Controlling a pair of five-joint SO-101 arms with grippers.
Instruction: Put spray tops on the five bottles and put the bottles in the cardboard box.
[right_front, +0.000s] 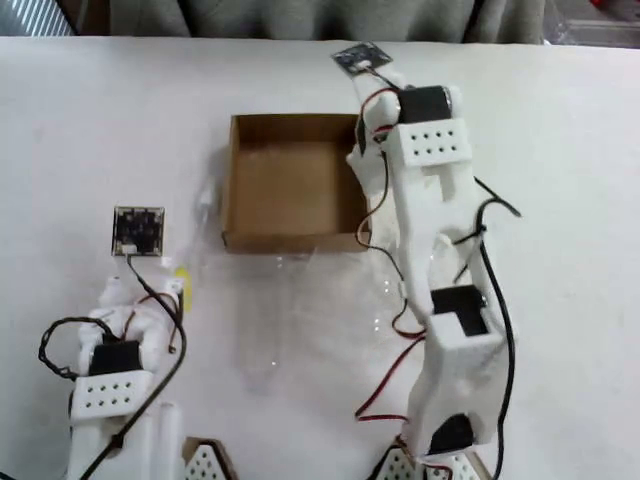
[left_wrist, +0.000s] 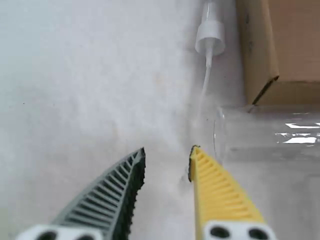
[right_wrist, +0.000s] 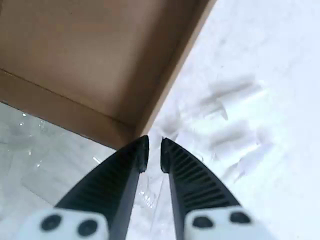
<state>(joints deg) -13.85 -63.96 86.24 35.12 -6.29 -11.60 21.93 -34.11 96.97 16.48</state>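
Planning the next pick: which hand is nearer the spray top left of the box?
Left. The left hand points at the spray top; the right hand is across the box.

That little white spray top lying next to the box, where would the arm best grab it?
Probably by the thick white collar of the spray top, coming down from above with a finger on either side. It lies flat on the table, and its tube looks too thin to pinch firmly. The cardboard box wall sits close beside it, leaving one finger little room.
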